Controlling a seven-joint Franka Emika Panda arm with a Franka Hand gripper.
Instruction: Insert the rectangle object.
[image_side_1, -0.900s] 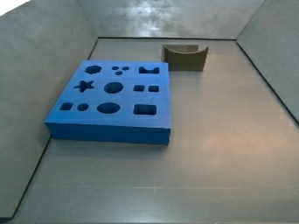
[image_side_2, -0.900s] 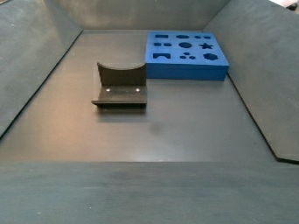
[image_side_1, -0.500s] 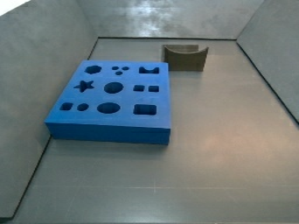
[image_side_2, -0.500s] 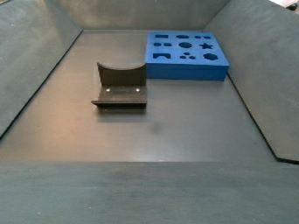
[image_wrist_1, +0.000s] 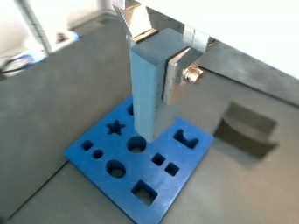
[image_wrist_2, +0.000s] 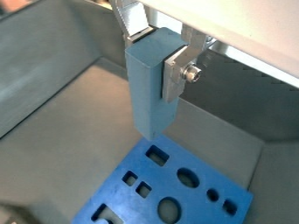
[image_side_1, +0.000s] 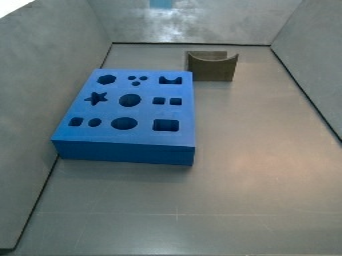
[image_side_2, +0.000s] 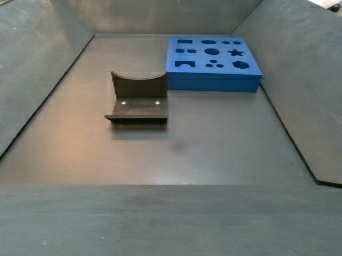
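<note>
The gripper (image_wrist_1: 159, 52) is shut on the rectangle object (image_wrist_1: 149, 96), a slim pale grey-blue bar that hangs upright between the silver fingers (image_wrist_1: 183, 68). It shows the same way in both wrist views, the gripper (image_wrist_2: 158, 54) clamping the bar (image_wrist_2: 149, 92) near its upper end. The bar's lower end hangs well above the blue board (image_wrist_1: 135, 157) with shaped cut-outs, also seen below it (image_wrist_2: 176, 188). In both side views the board (image_side_1: 127, 115) (image_side_2: 211, 63) lies on the floor, and the gripper is out of view; the bar's lower end shows at the top edge of one of them.
A dark olive U-shaped block (image_side_1: 211, 63) stands near the back wall, apart from the board; it also shows in a side view (image_side_2: 136, 97) and in a wrist view (image_wrist_1: 247, 127). Grey walls enclose the floor on all sides.
</note>
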